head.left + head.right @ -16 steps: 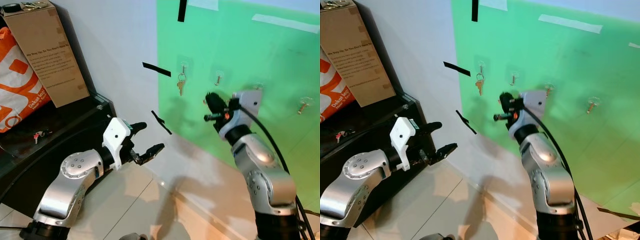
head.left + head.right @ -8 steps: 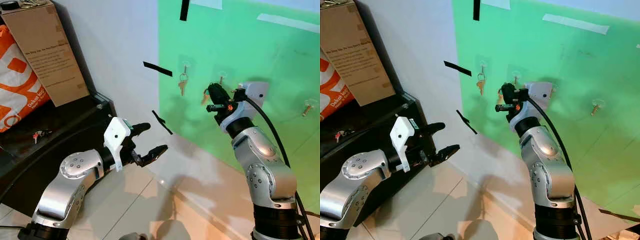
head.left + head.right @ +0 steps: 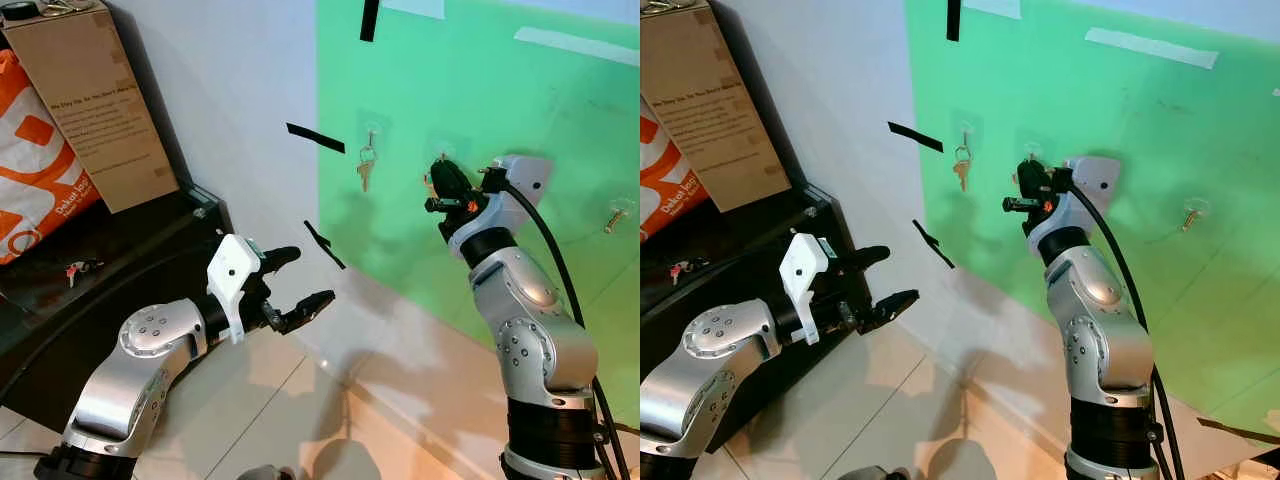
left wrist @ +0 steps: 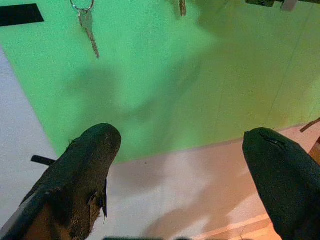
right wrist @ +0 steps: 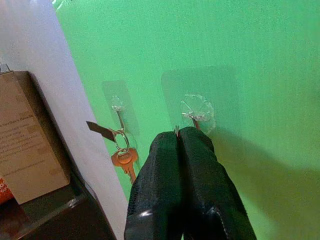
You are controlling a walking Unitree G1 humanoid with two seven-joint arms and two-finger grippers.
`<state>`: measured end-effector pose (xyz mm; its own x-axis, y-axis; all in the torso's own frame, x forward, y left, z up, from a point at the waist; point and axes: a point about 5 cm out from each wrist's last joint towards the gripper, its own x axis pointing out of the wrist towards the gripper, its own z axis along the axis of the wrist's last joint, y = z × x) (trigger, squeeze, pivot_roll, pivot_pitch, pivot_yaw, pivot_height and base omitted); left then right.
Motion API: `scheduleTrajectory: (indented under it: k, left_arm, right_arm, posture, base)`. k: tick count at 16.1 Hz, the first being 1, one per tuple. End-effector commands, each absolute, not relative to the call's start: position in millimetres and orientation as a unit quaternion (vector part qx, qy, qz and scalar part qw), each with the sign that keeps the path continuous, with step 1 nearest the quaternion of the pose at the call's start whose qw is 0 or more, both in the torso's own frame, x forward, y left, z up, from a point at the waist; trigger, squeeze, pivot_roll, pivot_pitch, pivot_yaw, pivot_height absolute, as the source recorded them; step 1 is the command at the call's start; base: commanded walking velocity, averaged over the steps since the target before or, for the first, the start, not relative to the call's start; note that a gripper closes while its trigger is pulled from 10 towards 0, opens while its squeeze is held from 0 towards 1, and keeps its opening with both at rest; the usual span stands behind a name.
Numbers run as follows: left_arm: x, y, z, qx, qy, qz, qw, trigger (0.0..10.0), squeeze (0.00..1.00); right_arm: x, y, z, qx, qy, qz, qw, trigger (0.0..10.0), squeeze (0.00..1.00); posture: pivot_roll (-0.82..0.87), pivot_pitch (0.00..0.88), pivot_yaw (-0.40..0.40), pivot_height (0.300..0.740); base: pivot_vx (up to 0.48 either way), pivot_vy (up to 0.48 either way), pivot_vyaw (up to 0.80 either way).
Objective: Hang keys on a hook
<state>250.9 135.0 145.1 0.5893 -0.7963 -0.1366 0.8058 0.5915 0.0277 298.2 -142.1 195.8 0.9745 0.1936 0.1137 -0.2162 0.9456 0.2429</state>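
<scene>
My right gripper (image 3: 441,172) is raised against the green wall panel (image 3: 560,110), its tips just under a clear stick-on hook (image 5: 196,111). Its fingers (image 5: 165,165) are pressed together, and a bit of metal key ring (image 5: 176,131) pokes out at their tips; the rest of the keys is mostly hidden. One hook to the left (image 3: 369,133) holds another brass key (image 3: 363,172) on a ring. A further hook (image 3: 613,214) sits far right. My left gripper (image 3: 300,278) hovers low in front of the wall, open, holding nothing.
A black bench (image 3: 130,250) stands at the left with a cardboard box (image 3: 95,100), an orange bag (image 3: 35,170) and a small red-tagged key (image 3: 78,268) on it. Black tape strips (image 3: 315,138) mark the white wall. Tiled floor lies below.
My right gripper has risen slightly towards the second hook, pressing closer to it. The left arm has barely moved.
</scene>
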Motion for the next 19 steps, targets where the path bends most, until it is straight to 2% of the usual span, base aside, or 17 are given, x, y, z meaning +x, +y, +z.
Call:
scheduleTrajectory:
  k: [1,5,6,12,19]
  left_arm:
    - [250,135,149,0.046,0.050,-0.452,0.889,10.0,0.00]
    - [250,135,149,0.046,0.051,-0.453,0.889,10.0,0.00]
    - [250,136,149,0.047,0.055,-0.455,0.888,10.0,0.00]
    - [251,135,148,0.050,0.059,-0.456,0.887,10.0,0.00]
    - [252,135,148,0.051,0.058,-0.457,0.886,10.0,0.00]
  right_arm:
    - [300,-140,197,0.132,-0.039,0.110,0.984,10.0,0.00]
    - [300,-139,196,0.131,-0.035,0.112,0.984,10.0,0.00]
    - [301,-136,186,0.118,-0.004,0.114,0.986,10.0,0.00]
    - [302,-133,179,0.108,0.025,0.116,0.987,10.0,0.00]
    - [296,-142,192,0.176,-0.013,0.135,0.975,10.0,0.00]
  posture:
    - [-0.04,0.000,0.041,0.740]
    - [-0.04,0.000,0.041,0.740]
    - [-0.04,0.000,0.045,0.740]
    - [-0.04,0.000,0.046,0.740]
    - [-0.04,0.000,0.047,0.740]
  base:
    - [0.000,0.000,0.00]
    - [0.000,0.000,0.00]
    - [0.000,0.000,0.00]
    - [0.000,0.000,0.00]
    - [0.000,0.000,0.00]
